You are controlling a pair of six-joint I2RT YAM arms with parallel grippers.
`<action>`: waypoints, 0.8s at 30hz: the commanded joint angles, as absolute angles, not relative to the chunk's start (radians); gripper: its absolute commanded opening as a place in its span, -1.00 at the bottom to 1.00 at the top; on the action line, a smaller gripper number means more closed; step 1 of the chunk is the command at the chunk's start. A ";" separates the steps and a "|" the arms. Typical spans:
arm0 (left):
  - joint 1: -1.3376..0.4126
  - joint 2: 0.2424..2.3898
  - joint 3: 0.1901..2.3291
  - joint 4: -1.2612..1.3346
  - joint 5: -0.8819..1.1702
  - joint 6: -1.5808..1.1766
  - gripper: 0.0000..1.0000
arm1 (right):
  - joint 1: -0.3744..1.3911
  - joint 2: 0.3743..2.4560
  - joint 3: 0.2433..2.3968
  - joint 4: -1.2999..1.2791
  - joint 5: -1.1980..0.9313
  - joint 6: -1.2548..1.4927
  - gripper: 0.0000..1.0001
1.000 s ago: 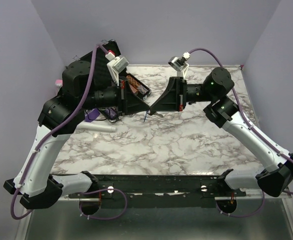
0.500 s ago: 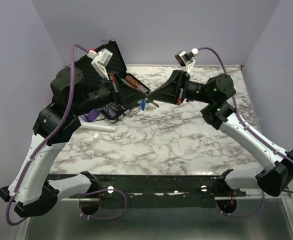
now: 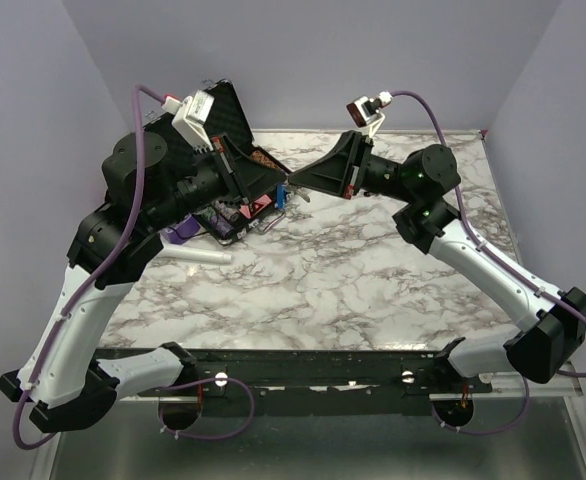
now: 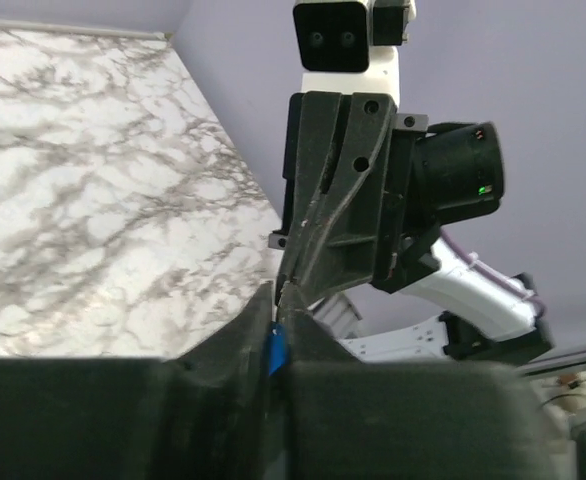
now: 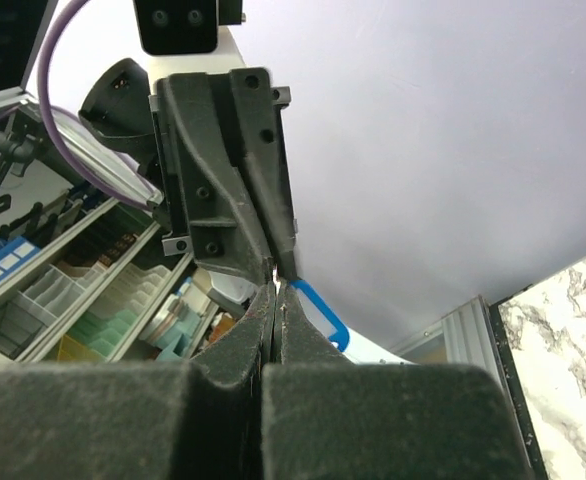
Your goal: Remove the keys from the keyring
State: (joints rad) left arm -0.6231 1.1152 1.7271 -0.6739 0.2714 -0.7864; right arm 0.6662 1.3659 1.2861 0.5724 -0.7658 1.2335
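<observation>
Left pincer point(image 4: 276, 306) clamps the keyring point(image 4: 276, 352); right pincer point(image 5: 277, 294) closed, tips meeting.

Open black case point(image 3: 230, 112) on marble table point(image 3: 353, 290)

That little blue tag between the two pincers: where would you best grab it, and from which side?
Likely across its two flat faces, coming from the left as the left pincer does. The blue tag is thin and flat, so pads close squarely on it; edge-on it would slip.

Top: you look down on the whole table point(image 3: 373, 290) | left wrist: close, facing right gripper point(image 4: 282, 280) | right wrist: close, facing left gripper point(image 5: 278, 268)
</observation>
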 commanded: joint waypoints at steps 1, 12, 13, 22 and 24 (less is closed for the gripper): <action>-0.618 1.111 1.756 -0.647 0.232 -0.766 -0.24 | 0.672 1.362 1.319 0.583 -0.781 1.216 -0.99; -0.575 1.134 1.882 -0.775 0.320 -0.643 0.42 | 0.672 1.344 1.321 0.517 -0.896 1.167 -0.99; -0.559 1.134 1.876 -0.772 0.363 -0.641 0.41 | 0.670 1.344 1.322 0.522 -0.910 1.170 -0.99; -0.457 1.158 1.822 -0.739 0.761 -0.643 0.17 | 0.672 1.353 1.350 0.525 -0.985 1.169 -0.99; -0.451 1.164 1.818 -0.733 0.811 -0.643 0.08 | 0.672 1.356 1.354 0.526 -0.985 1.167 -0.99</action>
State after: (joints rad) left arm -0.4675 1.1641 1.8309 -0.7437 0.6155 -0.6586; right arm 0.6666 1.3632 1.3212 0.5217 -0.9321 1.1835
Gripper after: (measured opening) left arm 0.583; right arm 0.010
